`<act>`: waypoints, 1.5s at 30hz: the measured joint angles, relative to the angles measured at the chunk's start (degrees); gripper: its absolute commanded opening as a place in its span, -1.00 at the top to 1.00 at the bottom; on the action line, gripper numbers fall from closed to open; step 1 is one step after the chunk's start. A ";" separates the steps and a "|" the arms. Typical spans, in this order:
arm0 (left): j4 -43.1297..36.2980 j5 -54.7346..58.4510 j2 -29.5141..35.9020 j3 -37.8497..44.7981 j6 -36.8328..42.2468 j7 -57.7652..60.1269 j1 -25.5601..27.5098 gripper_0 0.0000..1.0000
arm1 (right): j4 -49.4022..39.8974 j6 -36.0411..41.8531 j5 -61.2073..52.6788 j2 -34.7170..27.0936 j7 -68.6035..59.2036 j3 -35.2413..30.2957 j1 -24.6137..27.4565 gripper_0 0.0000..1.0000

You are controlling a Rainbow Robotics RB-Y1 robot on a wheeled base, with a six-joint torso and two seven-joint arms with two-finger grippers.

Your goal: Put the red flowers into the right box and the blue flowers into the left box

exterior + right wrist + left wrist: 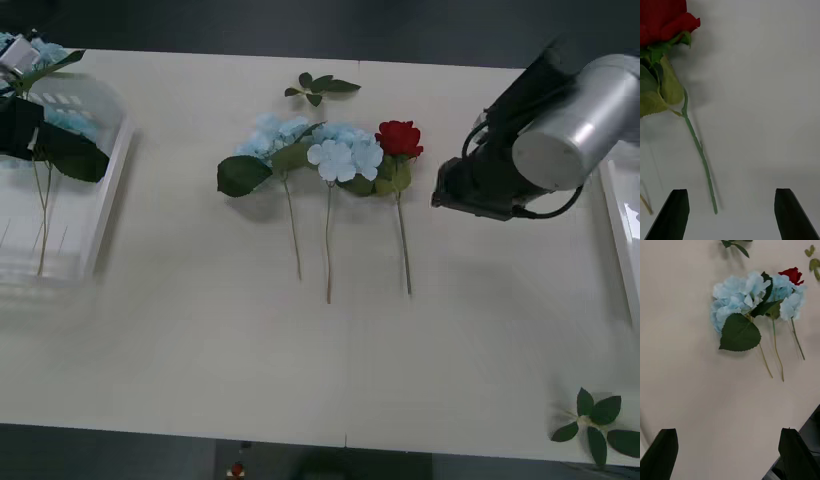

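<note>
1. While the left box (105, 190) already holds blue flowers, two blue flowers (300, 145) and one red flower (399, 138) lie mid-table.
2. The right gripper (730, 213), fingers apart, hovers near the red stem, probably about to pinch it.
3. The left gripper (728, 453), also spread, is moving.

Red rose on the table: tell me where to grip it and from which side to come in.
Grip the red rose on its bare stem, below the leaves, coming straight down with the open right gripper. The stem lies flat and free on the table, while the bloom end crowds a blue hydrangea.
</note>
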 measured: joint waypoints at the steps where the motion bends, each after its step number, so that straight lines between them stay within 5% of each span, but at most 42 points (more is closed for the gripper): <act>1: 0.00 0.63 -0.74 0.00 -0.22 0.00 0.00 -0.56 | 0.83 0.00 0.87 1.46 -0.47 0.12 0.00 -0.31; 14: -0.54 9.35 -5.76 -16.25 -18.43 0.00 -0.03 -0.56 | 15.38 -0.09 15.41 17.81 -0.53 0.08 -0.07 -0.31; 22: -3.83 10.32 -8.20 -19.38 -23.25 0.00 -0.03 -0.55 | 23.78 -5.77 21.22 22.93 -0.53 0.34 -0.59 -0.32; 34: -9.03 17.03 -8.16 -37.78 -40.11 0.05 -0.03 -0.56 | 33.51 -16.06 21.29 24.96 -0.52 6.75 -5.87 -0.30; 35: -9.11 17.36 -8.16 -38.61 -41.00 0.06 -0.03 -0.56 | 33.80 -16.43 21.56 24.97 -0.52 6.57 -5.87 -0.16; 36: -9.13 17.55 -8.16 -39.25 -41.70 0.07 -0.03 -0.55 | 34.03 -16.72 22.04 24.97 -0.52 6.51 -5.87 0.23; 40: -9.13 17.62 -8.16 -40.97 -44.40 0.30 -0.03 -0.55 | 34.61 -16.96 22.65 24.97 -0.52 7.28 -5.87 0.98; 45: -9.14 19.52 -8.16 -41.84 -46.42 4.39 -0.03 -0.55 | 34.85 -16.94 23.02 24.93 -0.52 10.15 -6.32 1.00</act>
